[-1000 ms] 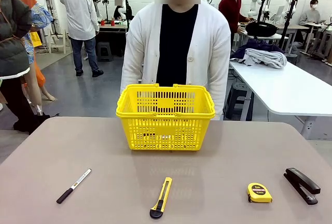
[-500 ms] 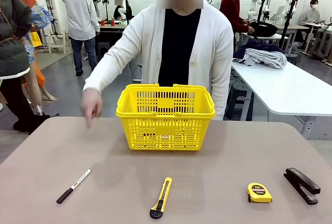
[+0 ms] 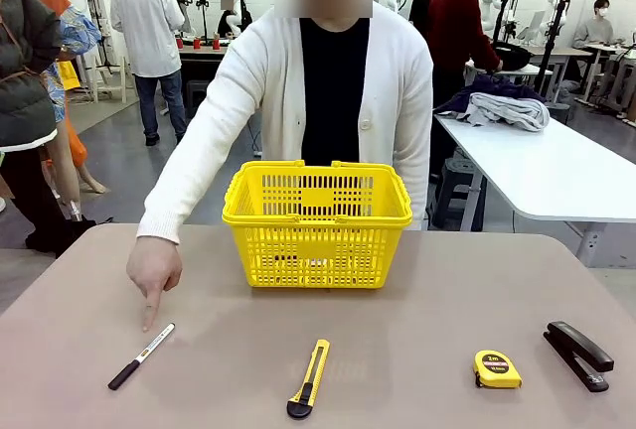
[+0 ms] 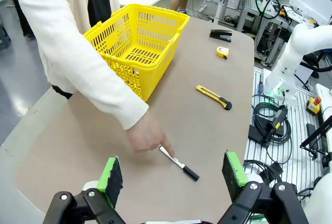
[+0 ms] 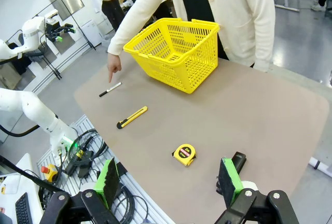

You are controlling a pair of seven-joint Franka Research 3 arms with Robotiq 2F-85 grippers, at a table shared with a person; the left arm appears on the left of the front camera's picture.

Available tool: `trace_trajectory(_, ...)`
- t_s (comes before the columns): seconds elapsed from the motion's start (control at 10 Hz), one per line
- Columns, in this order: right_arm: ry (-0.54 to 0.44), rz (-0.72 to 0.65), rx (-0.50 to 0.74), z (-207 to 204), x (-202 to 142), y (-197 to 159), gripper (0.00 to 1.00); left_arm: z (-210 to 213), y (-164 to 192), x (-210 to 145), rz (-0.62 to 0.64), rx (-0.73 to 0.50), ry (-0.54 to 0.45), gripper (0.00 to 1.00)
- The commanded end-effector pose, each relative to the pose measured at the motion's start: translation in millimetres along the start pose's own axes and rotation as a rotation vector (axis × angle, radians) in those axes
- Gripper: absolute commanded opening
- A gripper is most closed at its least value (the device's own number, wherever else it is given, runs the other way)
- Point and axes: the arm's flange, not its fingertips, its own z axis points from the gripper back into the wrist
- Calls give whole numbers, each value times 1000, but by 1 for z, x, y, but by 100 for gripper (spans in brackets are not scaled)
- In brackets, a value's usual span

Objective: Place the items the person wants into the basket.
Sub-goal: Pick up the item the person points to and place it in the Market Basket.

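The person in a white cardigan stands behind the yellow basket and points a finger down at the white pen with a black cap on the table's left. The pen lies just beyond my open left gripper, with the pointing hand just above its far end. A yellow-and-black utility knife lies at front centre. My right gripper is open, high above the near edge; the basket, knife and pen lie beyond it.
A yellow tape measure and a black stapler lie at the table's front right. In the right wrist view the tape measure and stapler are nearest. The brown tabletop is bare between the items.
The person's arm has come out from the side, reached down past the basket's left, and now points at the pen. The items and basket have not moved.
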Motion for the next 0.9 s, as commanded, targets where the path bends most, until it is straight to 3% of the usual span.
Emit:
trace_trajectory(0.0,-22,15,15,-1,3,0,100,0,0,0,-1,-1,-3,100)
trace_trajectory(0.4,-22,15,15,-1,3,0,100,0,0,0,0,0,0,100)
trace_trajectory(0.6,-22,15,15,-1,3,0,100,-54,3,24,94,110,365,100)
trace_trajectory(0.8,-22,15,15,-1,3,0,100,-100,-2,38,107,206,597,100)
